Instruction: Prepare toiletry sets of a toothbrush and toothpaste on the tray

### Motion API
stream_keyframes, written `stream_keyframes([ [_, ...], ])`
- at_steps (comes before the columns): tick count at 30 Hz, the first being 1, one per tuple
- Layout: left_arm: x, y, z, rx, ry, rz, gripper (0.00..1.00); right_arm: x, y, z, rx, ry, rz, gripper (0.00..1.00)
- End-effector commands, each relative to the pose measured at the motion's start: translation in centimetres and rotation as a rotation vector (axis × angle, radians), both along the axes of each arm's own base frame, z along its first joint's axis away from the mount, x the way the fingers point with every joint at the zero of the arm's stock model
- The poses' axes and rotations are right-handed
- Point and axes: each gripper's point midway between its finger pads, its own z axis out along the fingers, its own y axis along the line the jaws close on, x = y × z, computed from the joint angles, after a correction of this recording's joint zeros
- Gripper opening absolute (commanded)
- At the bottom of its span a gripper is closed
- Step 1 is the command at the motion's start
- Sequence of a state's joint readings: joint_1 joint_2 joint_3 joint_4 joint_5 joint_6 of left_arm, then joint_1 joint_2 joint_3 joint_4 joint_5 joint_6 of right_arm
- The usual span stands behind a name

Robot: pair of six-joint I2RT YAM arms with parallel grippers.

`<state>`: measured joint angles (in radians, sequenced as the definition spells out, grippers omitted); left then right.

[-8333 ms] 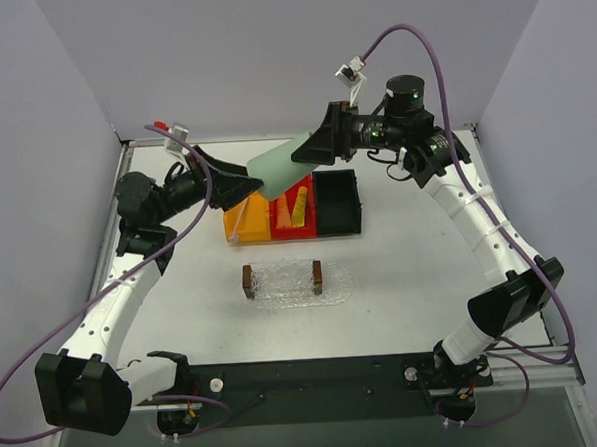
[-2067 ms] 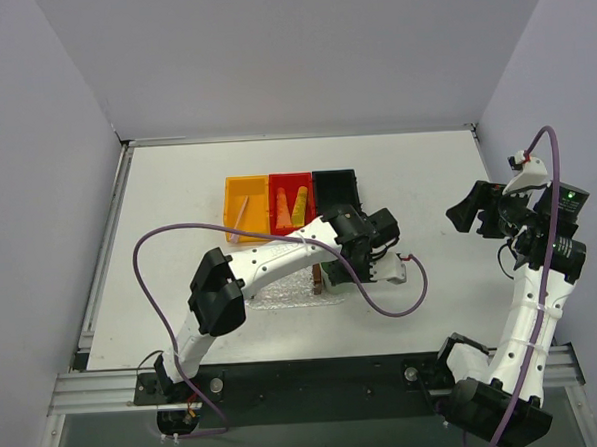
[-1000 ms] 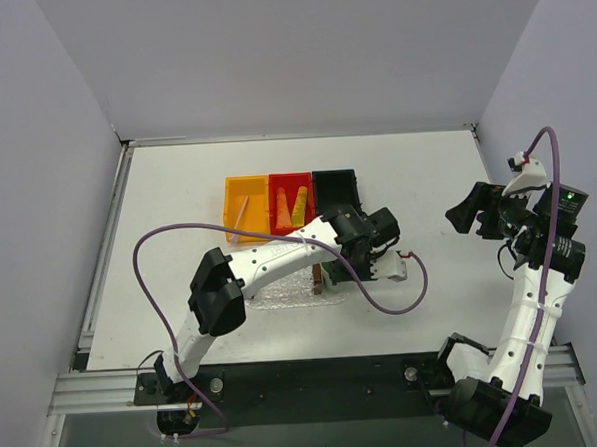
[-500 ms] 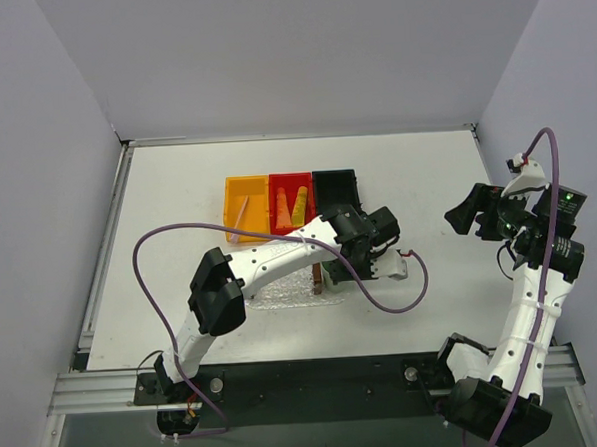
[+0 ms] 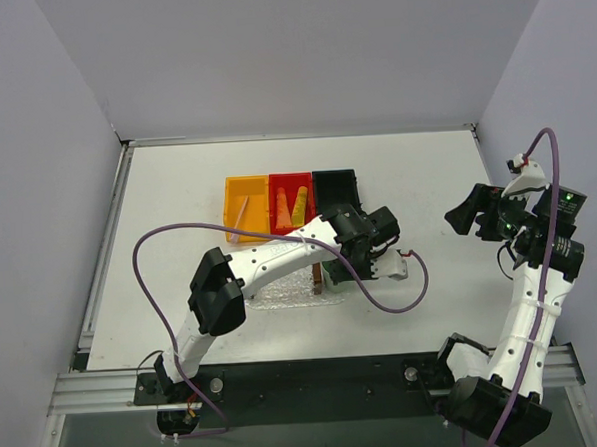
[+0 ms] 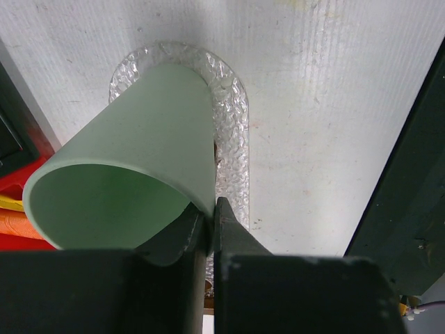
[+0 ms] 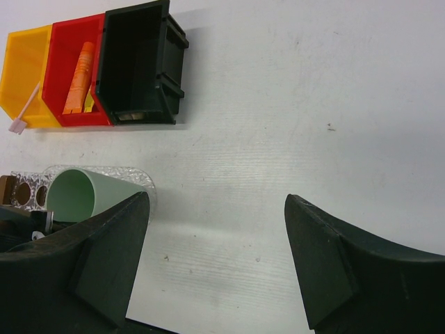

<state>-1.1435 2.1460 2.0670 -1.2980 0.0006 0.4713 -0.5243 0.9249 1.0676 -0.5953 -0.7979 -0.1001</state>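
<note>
My left gripper [image 6: 211, 217] is shut on the rim of a pale green cup [image 6: 139, 153], one finger inside and one outside. The cup [image 5: 331, 274] sits at the right end of the clear bumpy tray [image 6: 233, 118], its narrow end down. In the top view the left gripper [image 5: 339, 264] hangs over that end of the tray [image 5: 282, 289]. The toothbrush [image 7: 26, 111] lies in the orange bin [image 7: 28, 69]. The orange toothpaste [image 7: 78, 69] and the yellow one [image 7: 90, 103] lie in the red bin [image 7: 59, 76]. My right gripper [image 7: 216, 196] is open and holds nothing, off to the right [image 5: 462, 213].
The black bin [image 7: 139, 66] stands next to the red one, behind the tray. Two small brown blocks sit on the tray, one [image 5: 316, 281] next to the cup. The left arm's purple cable [image 5: 383, 309] loops over the table to the right of the tray.
Over the last second nothing has visibly moved. Earlier both grippers held the cup above the bins; since then the left arm brought it down to the tray and the right arm drew back right.
</note>
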Motion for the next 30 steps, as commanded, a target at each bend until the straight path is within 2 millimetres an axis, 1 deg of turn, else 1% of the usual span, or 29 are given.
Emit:
stream_keyframes([
  [1,-0.1,-1.3,2.1,-0.085,-0.001,-0.001,0.14,0.2,0.1,0.1,0.003,-0.019,0.026,0.73],
  [4,0.0,-1.3,2.0,-0.083,-0.001,0.003,0.21,0.2,0.1,-0.1,0.007,-0.013,0.026,0.73],
  [7,0.0,-1.4,2.3,-0.092,-0.007,0.001,0.23,0.2,0.2,-0.1,0.009,-0.013,0.028,0.73],
  [8,0.0,-1.4,2.3,-0.092,-0.007,0.001,0.29,0.2,0.2,-0.1,0.009,-0.014,0.028,0.73],
  [10,0.2,-1.5,2.6,-0.098,-0.015,0.004,0.34,0.2,0.2,-0.1,0.008,-0.015,0.030,0.73],
  [11,0.2,-1.5,2.8,-0.104,-0.019,0.004,0.40,0.2,0.2,-0.1,0.009,-0.013,0.028,0.73],
  [14,0.4,-1.6,3.2,-0.111,-0.032,0.005,0.44,0.2,0.2,-0.1,0.012,-0.013,0.028,0.73],
  [18,0.5,-1.6,3.6,-0.116,-0.044,0.006,0.57,0.2,0.2,-0.2,0.016,-0.010,0.029,0.73],
  [20,0.5,-1.5,3.8,-0.120,-0.046,0.005,0.60,0.2,0.1,-0.3,0.015,-0.007,0.027,0.73],
  [21,0.9,-1.4,4.0,-0.115,-0.067,0.009,0.63,0.2,0.2,-0.3,0.014,-0.008,0.029,0.73],
  [25,1.3,-1.4,5.5,-0.146,-0.103,0.017,0.76,0.3,0.1,-0.1,0.014,-0.011,0.026,0.73],
  [26,1.4,-1.5,6.2,-0.166,-0.115,0.019,0.79,0.3,0.1,-0.1,0.014,-0.011,0.026,0.73],
  [28,1.6,-1.5,7.3,-0.193,-0.136,0.026,0.88,0.4,0.1,0.0,0.015,-0.011,0.025,0.73],
  [30,1.7,-1.7,8.7,-0.235,-0.156,0.029,0.90,0.5,0.0,0.1,0.015,-0.011,0.025,0.73],
])
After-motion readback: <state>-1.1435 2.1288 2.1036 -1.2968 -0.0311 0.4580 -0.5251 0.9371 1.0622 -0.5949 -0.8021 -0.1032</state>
